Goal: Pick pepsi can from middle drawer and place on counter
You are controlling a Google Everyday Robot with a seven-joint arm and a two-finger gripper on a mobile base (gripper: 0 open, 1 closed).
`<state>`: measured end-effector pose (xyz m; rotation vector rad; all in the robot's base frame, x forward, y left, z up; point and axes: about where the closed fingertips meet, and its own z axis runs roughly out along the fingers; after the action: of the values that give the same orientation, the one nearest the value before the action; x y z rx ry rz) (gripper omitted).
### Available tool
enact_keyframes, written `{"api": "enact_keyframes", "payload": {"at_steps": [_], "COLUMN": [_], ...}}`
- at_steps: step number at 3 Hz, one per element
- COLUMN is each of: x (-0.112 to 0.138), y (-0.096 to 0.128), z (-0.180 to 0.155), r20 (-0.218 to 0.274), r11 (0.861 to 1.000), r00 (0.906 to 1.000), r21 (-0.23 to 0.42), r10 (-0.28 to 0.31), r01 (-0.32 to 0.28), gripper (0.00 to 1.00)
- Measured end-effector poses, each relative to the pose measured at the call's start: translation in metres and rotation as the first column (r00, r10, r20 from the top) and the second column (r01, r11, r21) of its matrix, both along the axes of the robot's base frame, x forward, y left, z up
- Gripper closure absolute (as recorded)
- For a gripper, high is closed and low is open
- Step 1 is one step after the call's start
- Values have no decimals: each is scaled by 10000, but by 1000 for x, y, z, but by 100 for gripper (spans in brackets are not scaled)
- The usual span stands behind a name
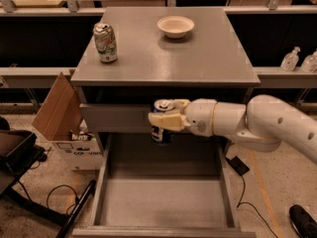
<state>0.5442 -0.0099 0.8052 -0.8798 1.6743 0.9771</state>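
Note:
My gripper [165, 117] is shut on the pepsi can [162, 133], a dark blue can with a silver top. It holds the can upright in the air above the back of the open middle drawer [163, 202], in front of the closed upper drawer front and below the counter edge. The drawer's grey floor is bare. The counter [198, 53] is the flat grey top of the cabinet. My white arm reaches in from the right.
A pale white-green can [105, 42] stands at the counter's left front. A cream bowl [176, 26] sits at its back middle. An open cardboard box [64, 128] stands on the floor left of the cabinet. Bottles [291, 59] stand on a shelf at right.

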Motion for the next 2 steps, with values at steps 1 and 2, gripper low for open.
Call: {"api": "enact_keyframes", "payload": {"at_steps": [1, 2], "x": [40, 82], "y": [-18, -31], "z": [106, 186], "r20": [529, 1046], "r11": [9921, 9619], "r00": [9911, 9580], "r21": [-218, -316], "r10": [-1219, -2671], "r01": [1232, 2716], "gripper": [100, 100]}}
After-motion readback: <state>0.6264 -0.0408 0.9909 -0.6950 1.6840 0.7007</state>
